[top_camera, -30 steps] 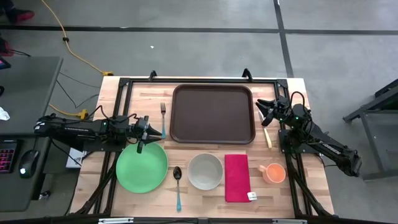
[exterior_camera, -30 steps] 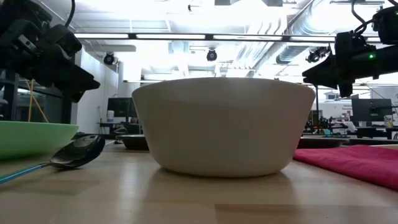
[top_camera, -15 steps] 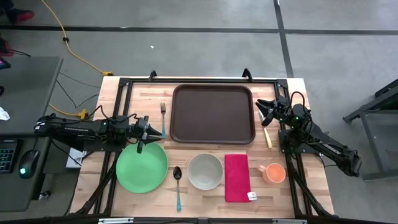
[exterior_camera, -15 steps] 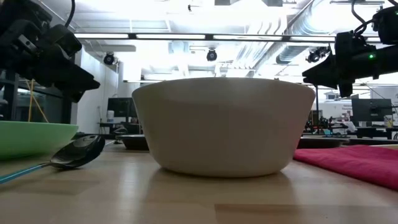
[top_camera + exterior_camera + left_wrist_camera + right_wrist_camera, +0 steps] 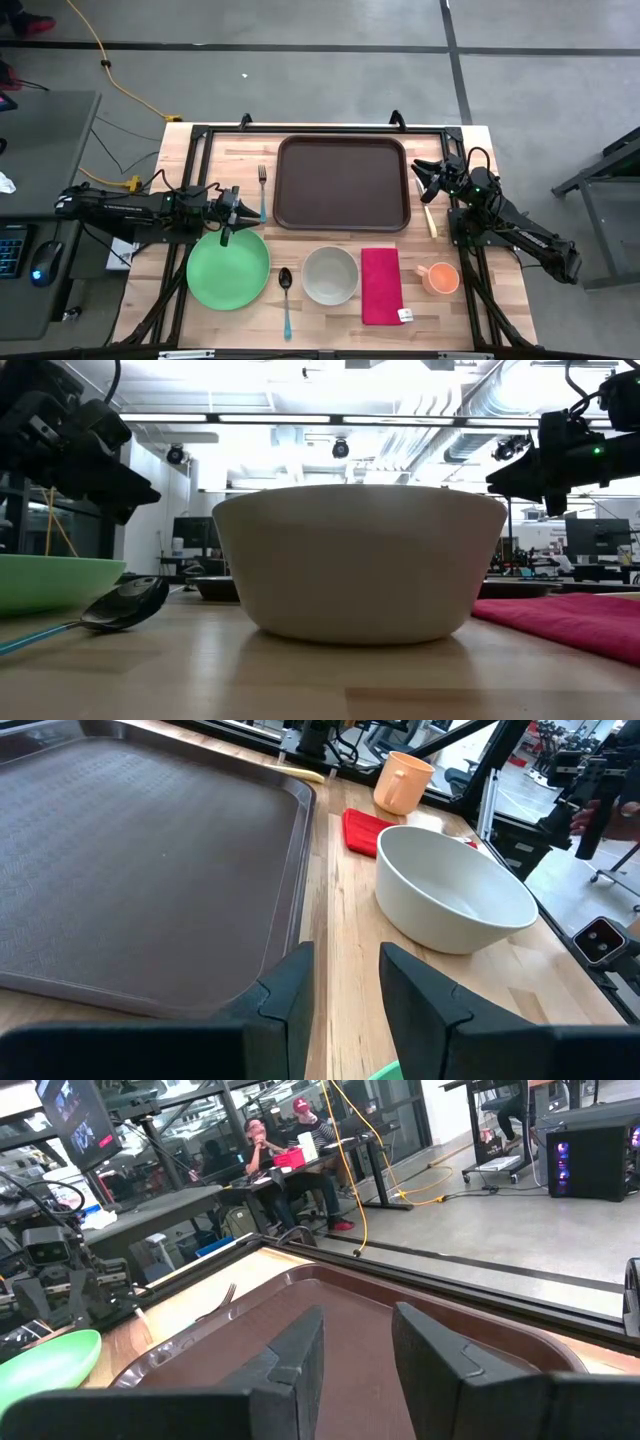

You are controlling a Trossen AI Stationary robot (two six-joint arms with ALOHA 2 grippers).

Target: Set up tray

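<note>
Overhead and wrist views of the wooden table. The tray is a large dark brown rectangle with rounded corners and a low raised rim; its floor carries a fine, even texture, visible in the left wrist view, and nothing lies on it. It sits flat at the far middle of the table, far wider than the green plate.

The left gripper hovers just off the tray's near-left corner, above the far edge of the green plate, its two dark fingers set a narrow gap apart with nothing between them. The right gripper hovers just beside the tray's right rim, its fingers likewise slightly parted and empty, pointing across the tray.

A fork lies between the left gripper and the tray's left rim. Along the near row, left to right: the green plate, a spoon, a white bowl, a red napkin and an orange cup. A pale knife lies right of the tray.

In the low view the bowl fills the centre, with the tray a thin dark edge behind it.
</note>
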